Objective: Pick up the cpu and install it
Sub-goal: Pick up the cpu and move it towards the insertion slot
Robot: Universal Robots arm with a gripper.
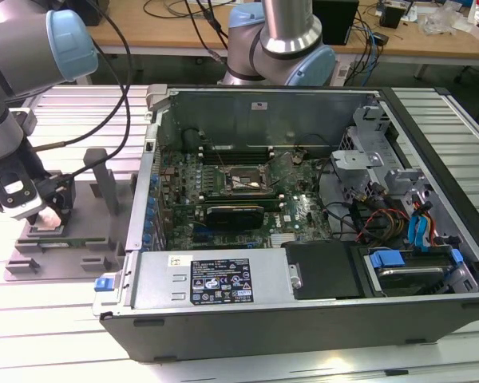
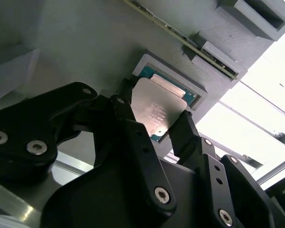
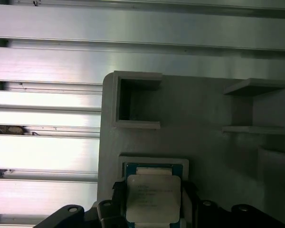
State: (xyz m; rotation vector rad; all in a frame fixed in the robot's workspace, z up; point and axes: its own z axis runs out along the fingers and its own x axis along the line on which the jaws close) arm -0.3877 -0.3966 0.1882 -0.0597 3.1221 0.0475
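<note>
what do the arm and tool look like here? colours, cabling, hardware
The arm has silver-grey tubes with light blue joint caps, and a black cable loops alongside it. In the second wrist view, the tool is matte black linkage plates with silver screws. Its fingers are plain black bars.

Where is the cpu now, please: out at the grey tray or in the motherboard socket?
Out at the tray: in the second wrist view the gripper grips the cpu by two edges, over the tray's square recess.
</note>
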